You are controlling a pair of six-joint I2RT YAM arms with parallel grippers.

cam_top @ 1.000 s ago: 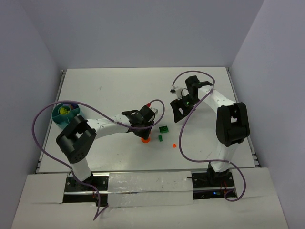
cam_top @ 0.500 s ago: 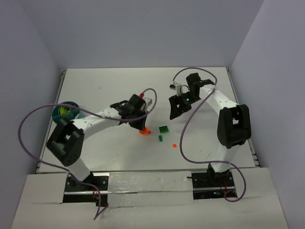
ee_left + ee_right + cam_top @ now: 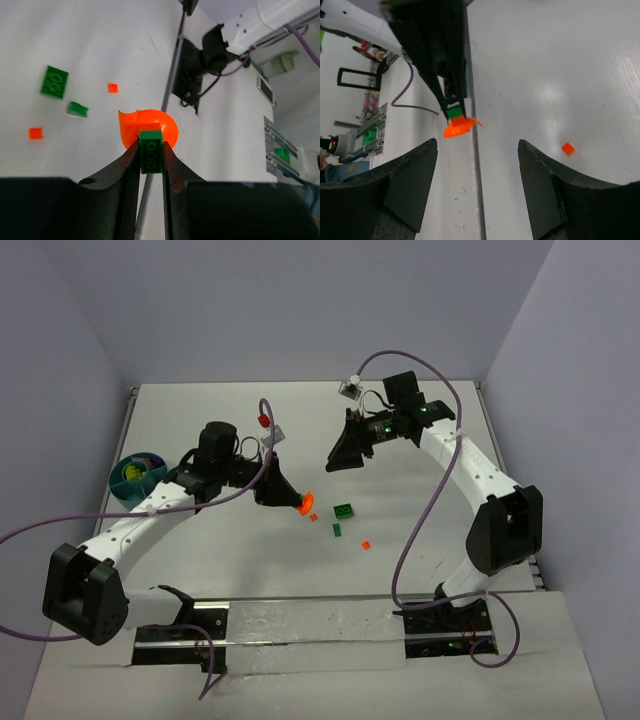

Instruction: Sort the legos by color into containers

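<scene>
Left gripper [image 3: 151, 147] is closed narrowly on a dark green brick [image 3: 151, 156], which is pinched upright between the two fingers. An orange round piece [image 3: 149, 125] is seen joined to the end of that brick. The pair is held near the middle of the table [image 3: 250, 420] and is judged to be lifted clear of it.

Just nearer than this load and to its right, four pieces are left loose on the table. A tiny orange bit [image 3: 366, 544] lies nearest, and a small dark green bit [image 3: 337, 530] lies beside it to the left. A second orange bit [image 3: 313, 517] and a green square plate [image 3: 344, 510] are found slightly farther back. None of these is touched by either arm.

Farther back on the left, well apart from the loose pieces, the teal bowl [image 3: 124, 489] is set. Lime green pieces [image 3: 133, 472] are seen in it, though which compartment holds them cannot be told.

Farthest, to the right of the middle, the right gripper [image 3: 477, 145] is held with its jaws wide and nothing between them.

The task is judged partly done: the lime pieces are binned, while the greens and oranges are yet to be placed. The held pair mixes two colours, so it would probably need to be pulled apart.
</scene>
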